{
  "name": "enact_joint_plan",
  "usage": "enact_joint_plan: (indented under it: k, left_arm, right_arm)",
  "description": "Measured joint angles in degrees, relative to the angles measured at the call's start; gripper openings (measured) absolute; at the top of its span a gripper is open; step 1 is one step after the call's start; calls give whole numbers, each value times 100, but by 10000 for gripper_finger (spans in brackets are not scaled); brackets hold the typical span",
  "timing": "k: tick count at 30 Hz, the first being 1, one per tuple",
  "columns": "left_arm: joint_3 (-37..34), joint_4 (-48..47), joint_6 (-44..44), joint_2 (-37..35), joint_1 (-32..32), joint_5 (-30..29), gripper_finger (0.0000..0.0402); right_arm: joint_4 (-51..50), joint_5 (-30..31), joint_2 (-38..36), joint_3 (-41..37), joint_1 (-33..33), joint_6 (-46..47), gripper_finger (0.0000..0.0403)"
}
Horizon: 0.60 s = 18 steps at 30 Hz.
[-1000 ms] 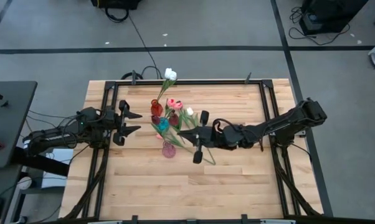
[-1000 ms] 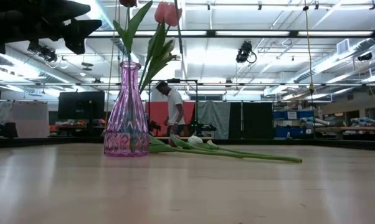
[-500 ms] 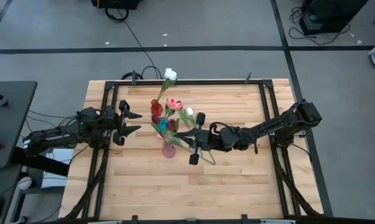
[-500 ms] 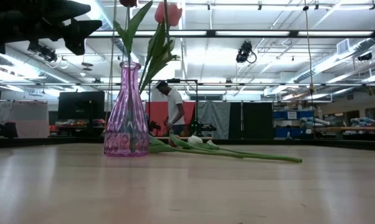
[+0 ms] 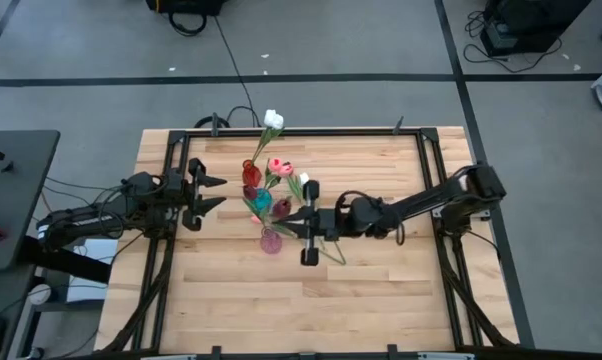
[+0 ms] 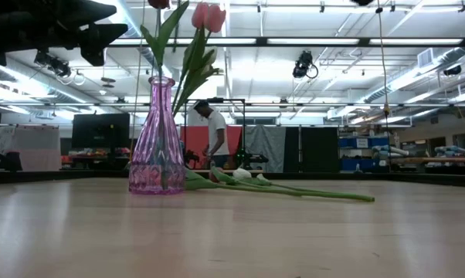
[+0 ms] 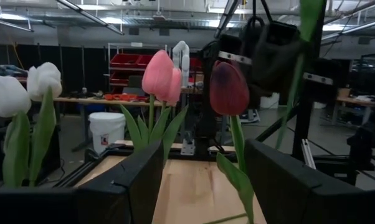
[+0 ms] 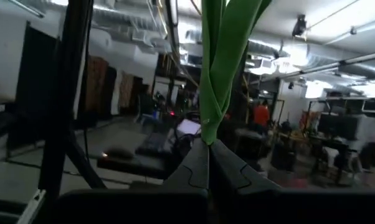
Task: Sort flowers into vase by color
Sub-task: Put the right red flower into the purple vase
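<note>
Three small vases stand close together mid-table: a red one (image 5: 249, 172), a teal one (image 5: 262, 200) and a pink one (image 5: 270, 240) (image 6: 157, 139). Tulips stand in them: white heads (image 7: 25, 87), two pink heads (image 7: 159, 74) and a maroon head (image 7: 228, 87). My right gripper (image 5: 287, 220) (image 8: 207, 149) is just right of the vases, shut on a green tulip stem. A dark red head (image 5: 281, 207) shows right by its fingertips. My left gripper (image 5: 216, 194) (image 7: 203, 180) waits open left of the vases, pointing at them. My right gripper pinches the tulip's green stem and leaf (image 8: 207, 127) between its two fingertips. The fingers come about level from the table's right and lie across the stem. The stem and leaf stand upright above the fingers. The stem's lower part is hidden by the gripper.
Loose tulips (image 6: 294, 189) (image 5: 326, 245) lie flat on the wood just right of the pink vase, under my right arm. One white tulip (image 5: 272, 120) leans out past the table's far edge. Black frame rails (image 5: 426, 170) run along both sides. A person (image 6: 215, 135) stands in the room beyond.
My right gripper has gone toward the table's left, closer to the vases, and tipped its fingers upward, carrying the stem with it and staying shut. My left arm has kept still.
</note>
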Motion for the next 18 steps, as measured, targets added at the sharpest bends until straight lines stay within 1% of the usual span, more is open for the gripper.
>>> enact_joint_plan:
  k: [2,7,18]
  left_arm:
    - [0,-7,2,2,0,-9,229]
    - [0,-62,2,2,0,-16,229]
    - [0,-105,2,2,0,-65,229]
  right_arm:
    - [150,19,237,64,2,-105,6]
    - [198,440,497,171,2,-312,6]
    - [243,399,538,185,-51,129,6]
